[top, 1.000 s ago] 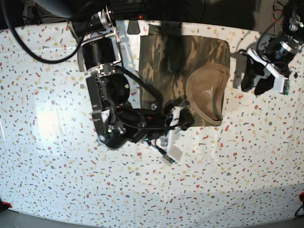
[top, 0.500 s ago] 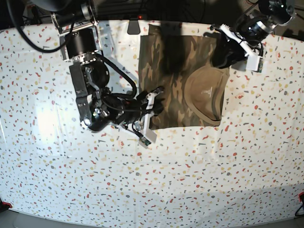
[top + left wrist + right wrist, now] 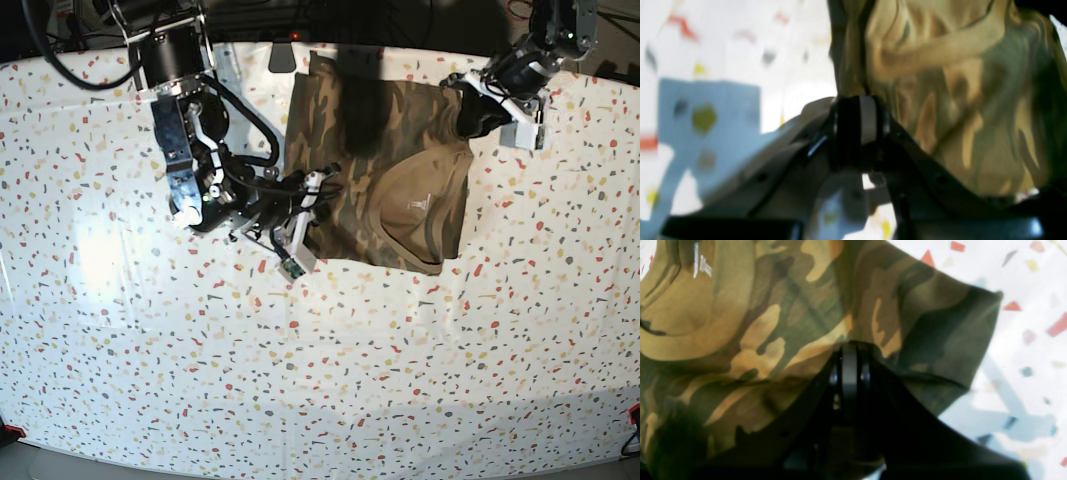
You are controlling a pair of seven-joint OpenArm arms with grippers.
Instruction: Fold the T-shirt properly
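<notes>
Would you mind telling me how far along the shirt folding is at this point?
Done: the T-shirt already lies as a compact folded rectangle on the table, collar showing. In hand: the right gripper is shut on one edge, and the left gripper is closed on the opposite side. Left: the next fold, then releasing and flattening it.

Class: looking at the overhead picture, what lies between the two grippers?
The T-shirt spans the whole stretch between the right gripper and left gripper, seen in the base view.

One T-shirt (image 3: 385, 170), two claws (image 3: 318, 200) (image 3: 468, 108).
</notes>
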